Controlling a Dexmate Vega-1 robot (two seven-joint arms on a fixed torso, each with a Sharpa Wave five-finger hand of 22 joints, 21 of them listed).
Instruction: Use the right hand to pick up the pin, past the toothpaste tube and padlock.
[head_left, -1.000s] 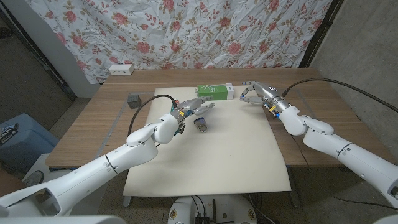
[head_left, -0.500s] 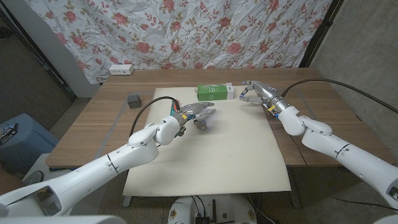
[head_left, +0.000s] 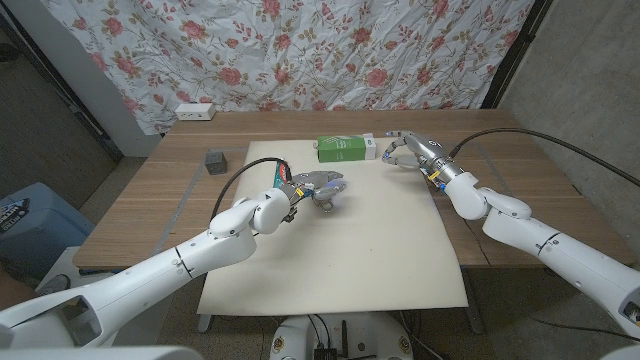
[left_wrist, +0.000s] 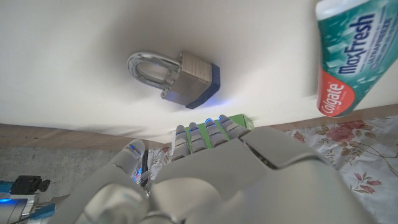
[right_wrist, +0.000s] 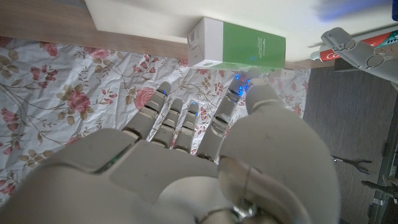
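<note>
My right hand (head_left: 408, 150) hovers at the far right edge of the white mat (head_left: 380, 250), just right of a green box (head_left: 345, 149). Its fingers (right_wrist: 186, 118) reach toward the box (right_wrist: 239, 46) with nothing visible between them. I cannot make out the pin. My left hand (head_left: 318, 184) hovers with fingers apart over the padlock (left_wrist: 171, 78), a steel lock with a blue base lying on the mat, untouched. The red and green toothpaste tube (left_wrist: 345, 59) lies beside the padlock, and a bit of it (head_left: 287, 178) shows at my left wrist.
A small grey cube (head_left: 213, 160) sits on the bare wood left of the mat. A white power strip (head_left: 195, 111) lies at the table's far left edge. A flowered curtain hangs behind the table.
My left hand has slid a little farther over the padlock and now partly covers it in the head view. My right hand has edged slightly toward the green box.
</note>
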